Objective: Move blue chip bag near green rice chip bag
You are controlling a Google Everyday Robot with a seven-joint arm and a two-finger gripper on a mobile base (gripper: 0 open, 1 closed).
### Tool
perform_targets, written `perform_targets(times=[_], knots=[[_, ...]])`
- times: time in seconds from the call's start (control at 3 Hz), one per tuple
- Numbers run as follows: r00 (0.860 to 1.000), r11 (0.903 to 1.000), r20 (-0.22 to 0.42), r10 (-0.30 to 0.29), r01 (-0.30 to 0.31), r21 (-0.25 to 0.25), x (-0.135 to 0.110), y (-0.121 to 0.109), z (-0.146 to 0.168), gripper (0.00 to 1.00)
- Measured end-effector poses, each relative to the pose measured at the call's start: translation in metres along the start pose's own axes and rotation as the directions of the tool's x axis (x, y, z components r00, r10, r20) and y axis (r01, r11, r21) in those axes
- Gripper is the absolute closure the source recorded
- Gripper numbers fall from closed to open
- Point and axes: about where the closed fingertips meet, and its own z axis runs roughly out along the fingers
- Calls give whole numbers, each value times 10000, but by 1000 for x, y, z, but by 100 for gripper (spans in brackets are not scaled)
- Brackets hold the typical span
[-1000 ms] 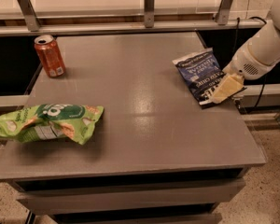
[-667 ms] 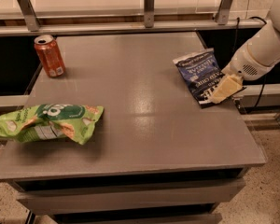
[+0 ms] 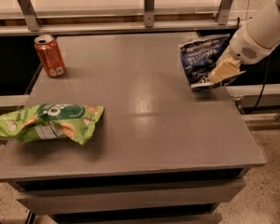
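The blue chip bag is dark navy with white lettering and hangs tilted just above the grey table near its right edge. My gripper comes in from the right on a white arm and is shut on the bag's lower right corner. The green rice chip bag lies flat at the table's front left, far from the blue bag.
An orange soda can stands upright at the back left. A metal rail with posts runs along the far edge. The table's right edge lies just below the gripper, with floor beyond.
The blue chip bag has risen off the table and tipped more upright in the gripper. The gripper has moved slightly up. The green bag and the can have not moved.
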Motion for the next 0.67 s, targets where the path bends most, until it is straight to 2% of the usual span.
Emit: perform_targets(times=[0.33,0.67], knots=[[9975,9975,-9,-701,701,127,-36,3,-15,100],[9854,9849,282,-1681,1691,-383,-75,22,-13,100]])
